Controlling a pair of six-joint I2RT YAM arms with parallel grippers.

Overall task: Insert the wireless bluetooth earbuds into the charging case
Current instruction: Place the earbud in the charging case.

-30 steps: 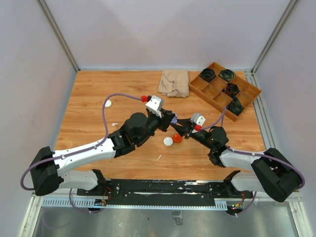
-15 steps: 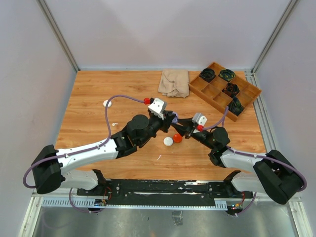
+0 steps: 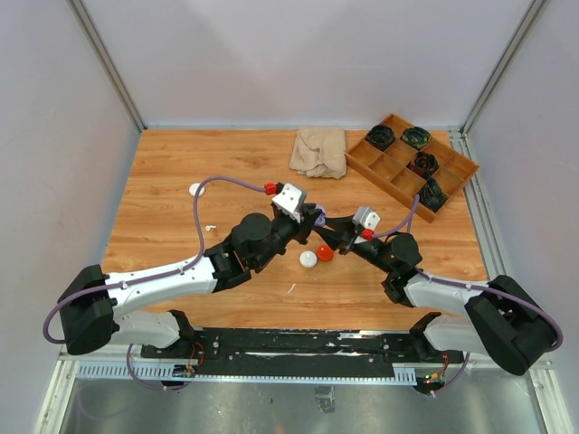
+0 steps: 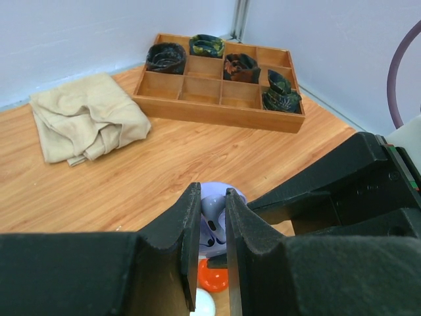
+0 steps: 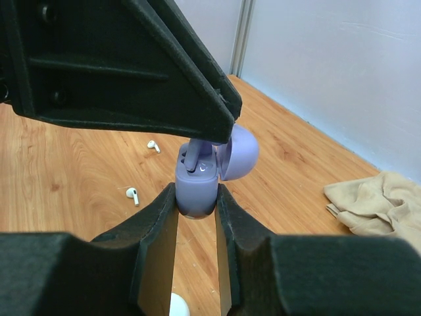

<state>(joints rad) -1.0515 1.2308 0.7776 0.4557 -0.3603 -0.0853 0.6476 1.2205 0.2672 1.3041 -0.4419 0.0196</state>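
Note:
My right gripper (image 5: 196, 199) is shut on the base of a pale purple charging case (image 5: 196, 189), held upright above the table with its domed lid (image 5: 237, 153) open. My left gripper (image 4: 212, 197) comes in level from the left, shut on a pale purple earbud (image 4: 215, 220). The earbud's stem (image 5: 193, 158) reaches into the case's opening. In the top view both grippers meet at the case (image 3: 318, 218) in mid-table. Two white earbuds (image 5: 153, 145) (image 5: 133, 195) lie loose on the wood to the left.
An orange round case (image 3: 324, 252) and a white one (image 3: 308, 258) lie just below the grippers. Another white case (image 3: 196, 190) sits far left. A beige cloth (image 3: 318, 151) and a wooden compartment tray (image 3: 389, 188) with dark items are at the back right.
My left arm has barely moved, still holding the earbud. The right arm and the case have barely moved.

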